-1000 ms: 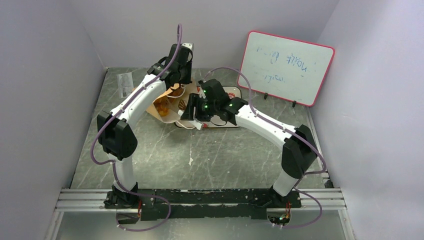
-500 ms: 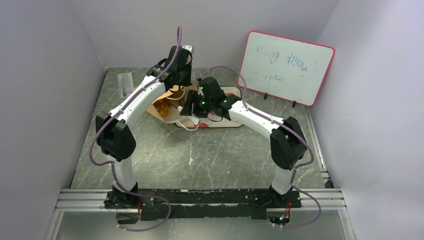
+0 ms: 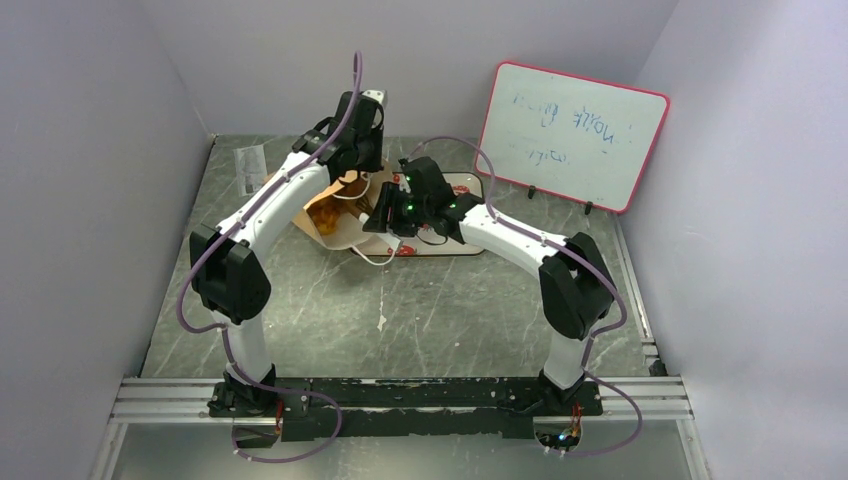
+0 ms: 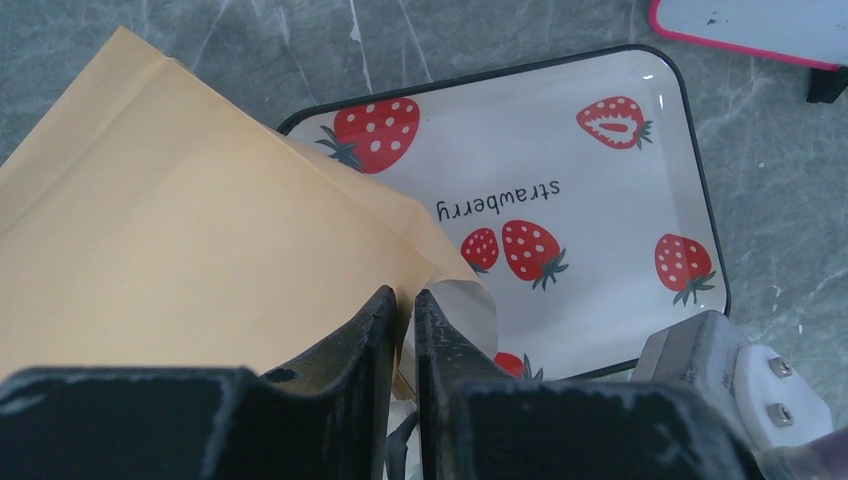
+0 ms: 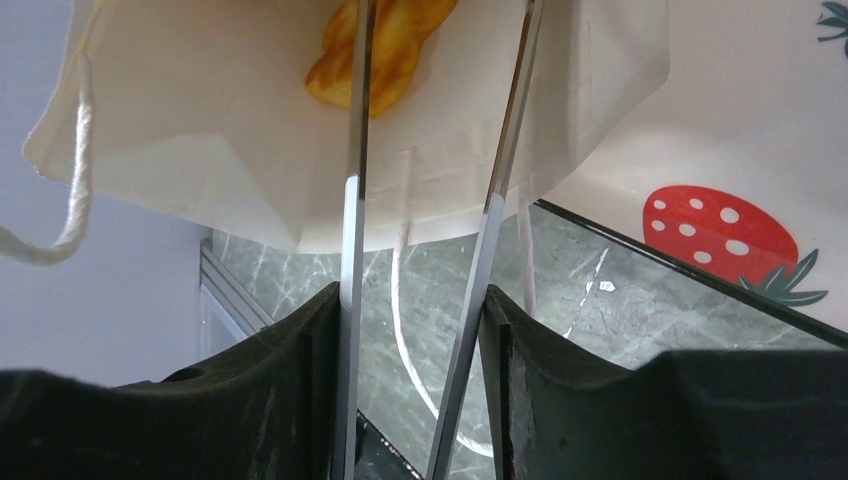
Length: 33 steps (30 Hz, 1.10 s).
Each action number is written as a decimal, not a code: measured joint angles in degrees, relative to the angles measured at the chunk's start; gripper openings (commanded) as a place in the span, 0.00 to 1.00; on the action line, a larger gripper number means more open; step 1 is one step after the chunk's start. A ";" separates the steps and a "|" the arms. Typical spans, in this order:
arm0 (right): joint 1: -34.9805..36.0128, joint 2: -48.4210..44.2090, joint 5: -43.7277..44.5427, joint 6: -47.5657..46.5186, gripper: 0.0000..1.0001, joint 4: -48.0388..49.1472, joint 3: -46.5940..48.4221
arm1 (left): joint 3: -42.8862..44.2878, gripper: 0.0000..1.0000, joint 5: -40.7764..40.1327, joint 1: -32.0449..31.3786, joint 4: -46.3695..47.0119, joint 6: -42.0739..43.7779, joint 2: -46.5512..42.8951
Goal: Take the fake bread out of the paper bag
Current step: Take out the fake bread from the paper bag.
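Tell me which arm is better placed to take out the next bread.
Right. The right hand holds the tongs, whose blades reach into the paper bag beside a fake bread. The left hand is shut on the bag's edge.

Near half of the table [image 3: 420,320], 5 to 7 o'clock btw the two arms, is wide open. 9 o'clock side is free too, just a small pale packet [image 3: 250,168] lying flat at 10. Tight spot is 12. The paper bag [image 3: 322,215] has the left gripper [image 4: 403,300] clamped on its rim. The tongs [image 5: 352,150] in the right gripper [image 5: 410,295] take up most of the mouth, w/ a bread piece [image 5: 385,45] deep inside and cord handles [image 5: 78,150] dangling in front. Tray [image 4: 600,170] is just beside the bag at its 3 o'clock. Whiteboard [image 3: 572,135] blocks 1 to 2.
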 measured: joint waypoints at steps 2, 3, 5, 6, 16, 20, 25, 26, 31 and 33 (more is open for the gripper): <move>0.00 -0.11 0.22 0.02 0.48 0.22 0.00 | 0.00 0.07 0.02 0.00 0.00 -0.11 0.00; -0.04 -0.11 0.28 0.02 0.51 0.24 0.00 | 0.00 0.07 0.02 0.00 0.00 -0.15 0.00; -0.04 -0.09 0.44 0.11 0.55 0.20 0.02 | 0.00 0.07 0.02 0.00 0.00 -0.20 0.00; -0.04 -0.09 0.52 0.09 0.57 0.20 0.11 | 0.00 0.07 0.02 0.00 0.00 -0.22 0.00; -0.63 1.18 -0.13 -0.04 0.23 0.22 1.92 | 0.00 0.07 0.02 0.00 0.00 -0.35 0.00; -1.01 1.62 0.68 0.09 0.00 -0.63 1.99 | 0.00 0.07 -0.02 0.00 0.00 -0.33 0.00; -1.49 1.66 1.01 -0.17 0.00 -1.68 1.97 | 0.00 0.07 0.00 0.00 0.02 -0.35 0.00; -1.53 1.66 1.01 -0.22 0.00 -1.73 1.97 | 0.00 0.07 0.00 0.00 0.02 -0.33 0.00; -1.64 0.46 0.68 -0.24 0.00 -1.92 0.55 | 0.17 0.07 -0.22 0.00 -0.02 -0.33 0.00; -1.75 -1.18 0.35 -0.22 0.00 -2.03 -0.98 | 0.57 0.07 -0.68 0.00 -0.15 -0.31 0.02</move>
